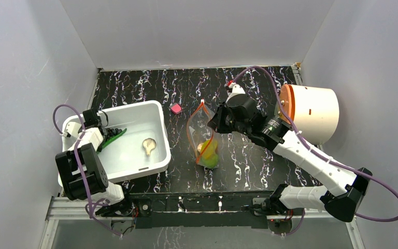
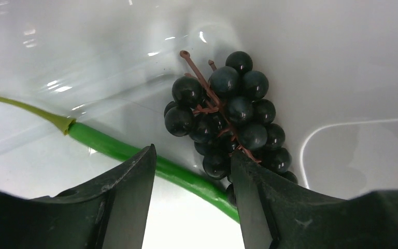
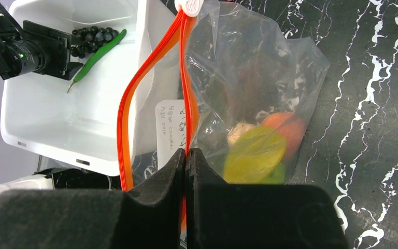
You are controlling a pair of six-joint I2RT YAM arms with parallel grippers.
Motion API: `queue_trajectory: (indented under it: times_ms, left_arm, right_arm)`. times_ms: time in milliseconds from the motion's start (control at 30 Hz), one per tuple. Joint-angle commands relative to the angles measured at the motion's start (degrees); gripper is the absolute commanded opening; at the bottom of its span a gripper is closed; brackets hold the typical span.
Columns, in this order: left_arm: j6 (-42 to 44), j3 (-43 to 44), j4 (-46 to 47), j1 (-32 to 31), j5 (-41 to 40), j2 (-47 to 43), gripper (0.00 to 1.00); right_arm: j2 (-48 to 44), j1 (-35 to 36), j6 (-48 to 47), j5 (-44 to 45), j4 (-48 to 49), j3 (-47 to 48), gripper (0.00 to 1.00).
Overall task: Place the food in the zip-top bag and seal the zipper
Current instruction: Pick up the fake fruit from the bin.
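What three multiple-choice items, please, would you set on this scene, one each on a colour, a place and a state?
1. What colour is the zipper of the zip-top bag? A blue; B orange-red; C white.
2. Where does the grape bunch lie? A in the zip-top bag; B in a blue bowl; C in the white bin.
3. How is the right pincer? A open wide; B shut on the zipper; C shut on nothing.

Key: 1 B, the strip along the bag's mouth shows orange-red. 2 C, the dark grapes rest on the bin's white floor beside the green pod. 3 B, it pinches one side of the strip.
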Motion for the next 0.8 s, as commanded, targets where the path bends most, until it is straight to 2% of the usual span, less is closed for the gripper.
queue_trajectory:
  times_ms: [0, 300, 533, 767]
  left_arm:
    - [-1.12, 1.33, 2.56, 0.58, -0.92, 0.78, 0.54]
    - [-0.29, 0.61, 5.38, 0.64, 0.72, 1.74, 0.59]
    - [-0.83, 1.11, 2.63, 0.67, 0.94, 2.89, 0.48]
    - [-1.05, 0.11, 0.88, 0.67, 0.94, 0.42, 0.35]
  right_arm:
    - [0.14, 0.33, -0.57, 1.21, 2.83, 2.78, 0.0]
    - [0.72, 0.33, -0.42, 0.66, 3.3, 2.78, 0.0]
    - [0.22, 0.32, 0.02, 0.57, 3.39, 2.36, 0.0]
    - [-0.55, 0.32, 0.45, 0.33, 3.82, 1.46, 0.0]
